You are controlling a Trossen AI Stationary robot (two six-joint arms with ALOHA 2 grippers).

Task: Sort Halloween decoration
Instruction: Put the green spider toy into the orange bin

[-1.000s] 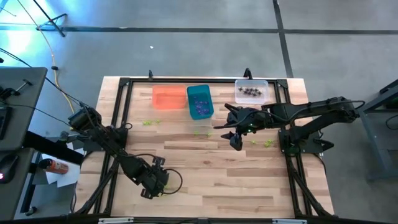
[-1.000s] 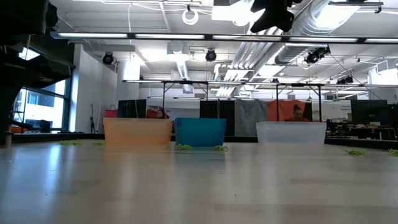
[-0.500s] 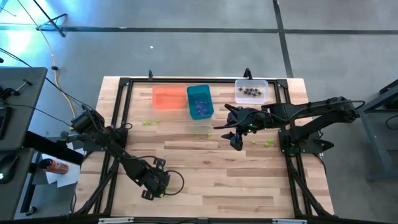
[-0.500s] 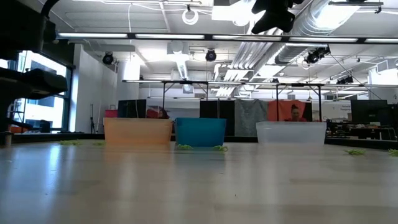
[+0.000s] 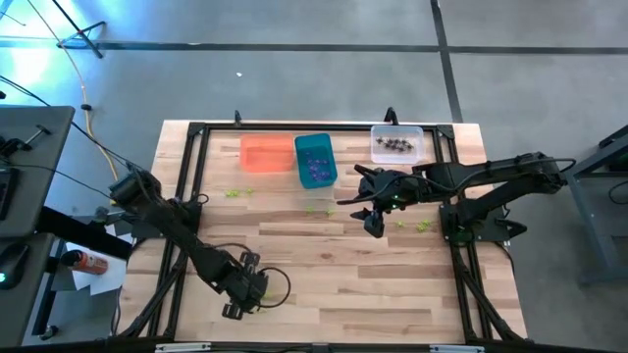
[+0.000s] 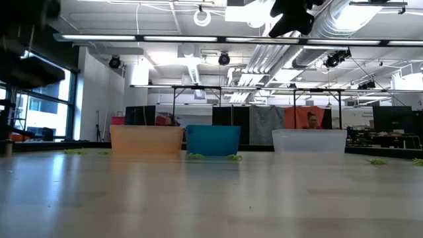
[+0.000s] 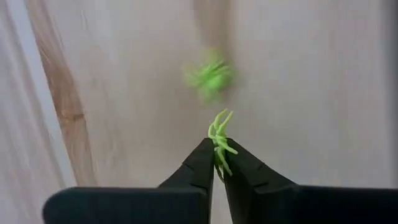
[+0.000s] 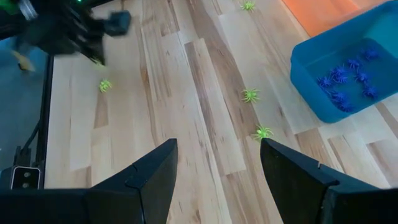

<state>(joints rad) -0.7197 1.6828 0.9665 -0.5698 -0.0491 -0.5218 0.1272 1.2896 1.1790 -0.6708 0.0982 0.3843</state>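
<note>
The Halloween decoration is tiny plastic spiders. My left gripper [image 5: 245, 294], over the table's near left part, is shut on a yellow-green spider [image 7: 219, 138]. Another yellow-green spider [image 7: 208, 76] lies on the wood just beyond it. More of them lie loose on the table [image 5: 235, 193] [image 5: 316, 208] [image 5: 422, 226]. Purple spiders lie in the teal bin [image 5: 315, 160] and black ones in the clear bin [image 5: 396, 144]. My right gripper [image 8: 217, 168] hangs open above the table's middle [image 5: 373, 221], holding nothing. My left gripper pinches the yellow-green spider by its legs [image 7: 221, 154] between the free ends of its two fingers, pointing steeply down at the table. The rest of the spider sticks out past the fingertips. Whether it still touches the wood I cannot tell.
An orange bin [image 5: 266, 154] stands left of the teal one along the far edge. A black frame [image 5: 186, 196] runs along the table's sides. The right wrist view shows the left arm [image 8: 68, 31] and loose spiders [image 8: 250, 95] [image 8: 262, 132] on bare wood between the arms.
My left hand has turned and tipped a little in place over the table's near left part.
</note>
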